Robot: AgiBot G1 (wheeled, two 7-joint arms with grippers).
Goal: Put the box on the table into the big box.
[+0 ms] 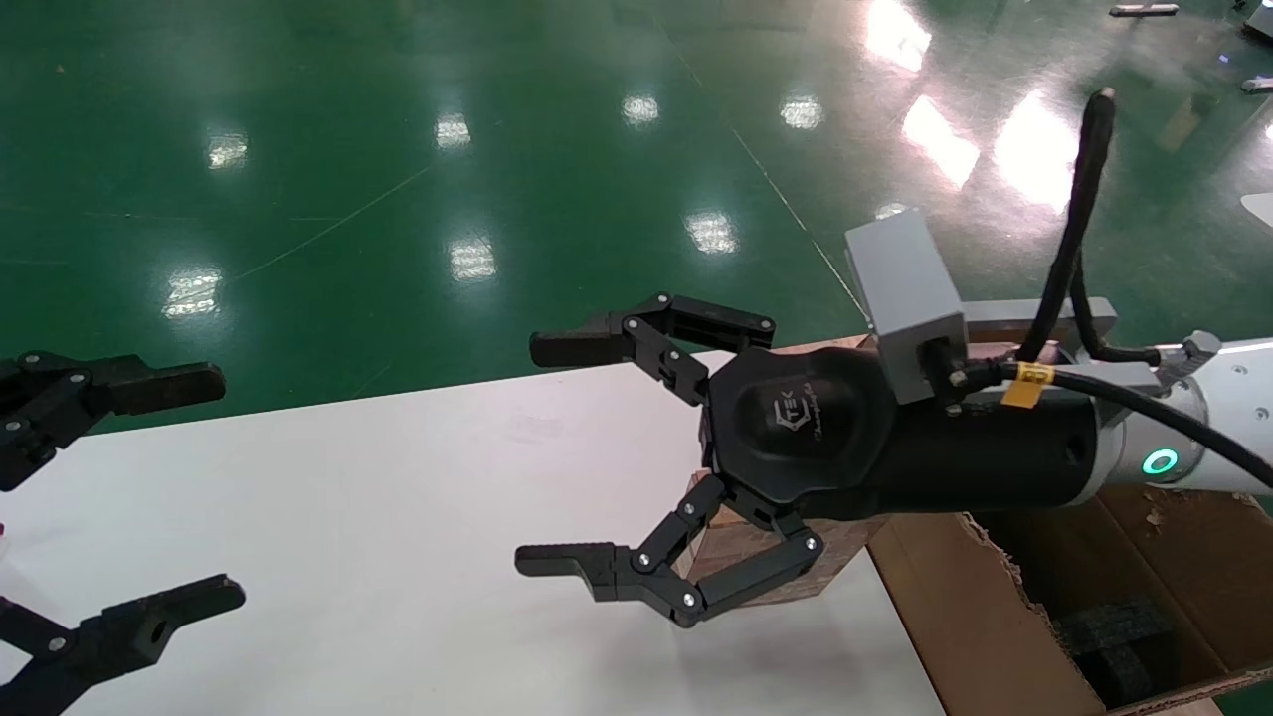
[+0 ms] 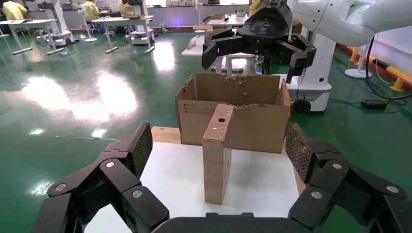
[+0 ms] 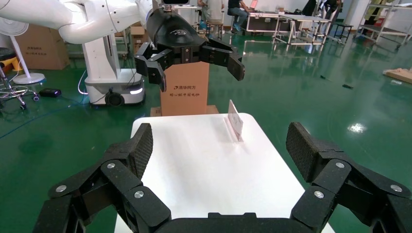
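Observation:
The small brown box [image 1: 771, 557] stands on a narrow face on the white table [image 1: 398, 517], close to its right edge. In the left wrist view the box [image 2: 217, 160] shows a round hole in its top face. The big torn carton [image 1: 995, 617] stands just past that edge, with black foam inside; it also shows in the left wrist view [image 2: 252, 121]. My right gripper [image 1: 537, 452] is open and empty, hovering over the small box, which its body mostly hides. My left gripper [image 1: 224, 487] is open and empty at the table's left end, facing the box from well away.
A small upright card stand [image 3: 234, 119] sits on the table near the left gripper [image 3: 194, 73]. A tall brown printed carton [image 3: 184, 90] stands beyond the table's left end. Green floor surrounds the table.

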